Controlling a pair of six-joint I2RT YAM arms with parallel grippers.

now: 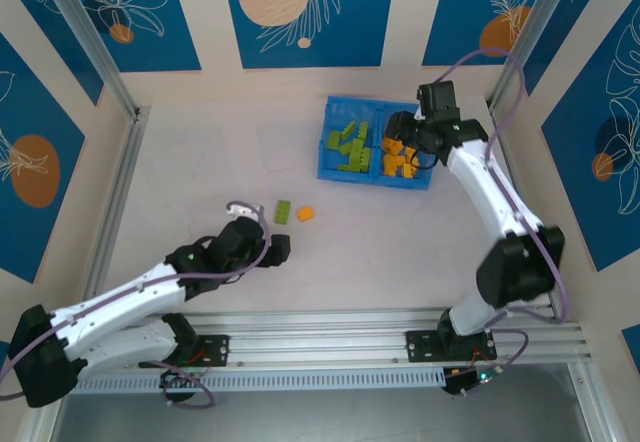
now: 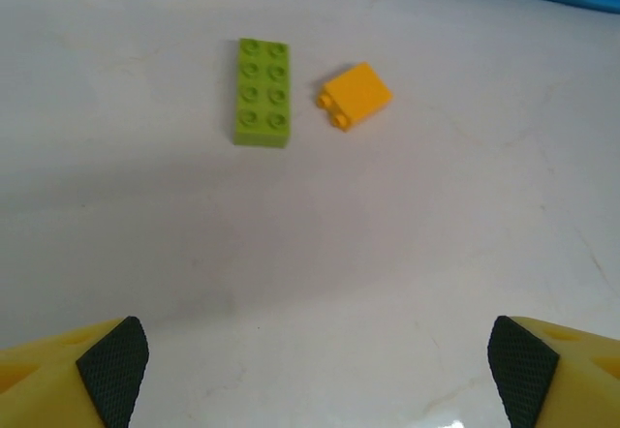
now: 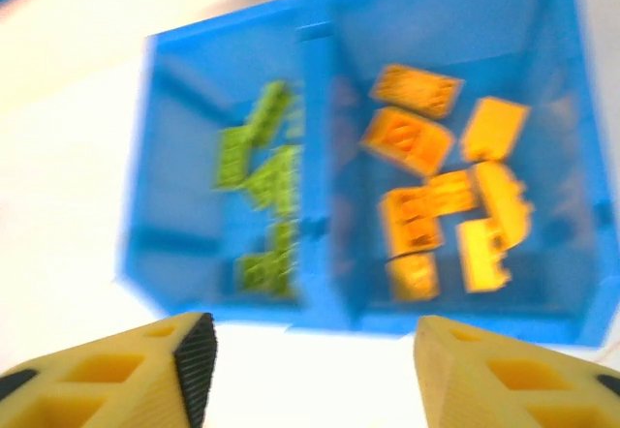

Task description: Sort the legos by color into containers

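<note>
Legos lie mostly inside the blue bin (image 1: 325, 148) at the far edge of the tabletop (image 1: 220, 152). The green legos (image 1: 350, 147) are heaped in the compartment on the left of the top view and the orange legos (image 1: 398, 159) in the one beside it, with the centre wall (image 3: 320, 157) keeping the colours apart. That split suggests the sorting is nearly done. Two pieces sit outside the bin, well apart from it on the open tabletop: a long lime-green brick (image 2: 262, 92) lying flat with its studs up, and just beside it, not touching, a small orange brick (image 2: 356, 96) tipped on its side with its studs facing sideways.

The left gripper (image 2: 310, 370) hangs low just short of this pair, its jaws wide apart and holding nothing. It seems lined up to take one of the two. The flat green brick looks the easier catch, while the tilted orange one may skid when pinched.

The right gripper (image 3: 315, 360) hovers over the orange compartment of the bin, its jaws apart with nothing between them, probably placed there for dropping a piece into the orange side. That wrist view is blurred, so I would not trust a count of bricks from it.

No brand, label or lettering can be read on the bricks, bin or arms. The wall panels (image 1: 300, 12) carry only blue leaf patterns with orange discs.
</note>
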